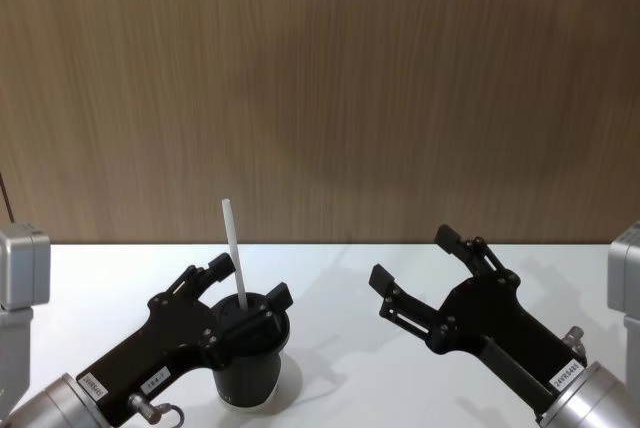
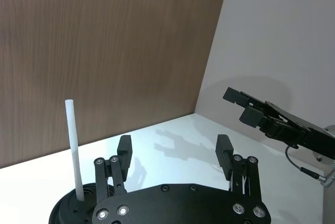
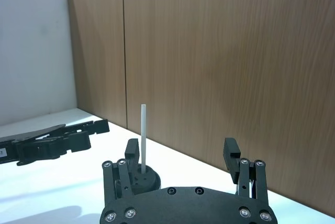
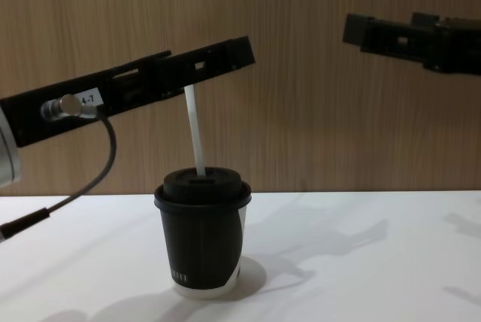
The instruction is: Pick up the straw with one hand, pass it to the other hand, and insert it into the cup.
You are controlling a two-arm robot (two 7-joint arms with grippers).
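The left gripper (image 1: 251, 280) hung over the bench near its front-left corner, fingers (image 2: 124, 147) spread wide and level, its arm entering from the left. The right gripper (image 1: 416, 256) hovered toward the front-right, raised higher, fingers (image 3: 231, 152) equally parted.

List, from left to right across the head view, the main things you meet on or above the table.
Left pincer → straw standing in the cup → right pincer, held apart over the white table.
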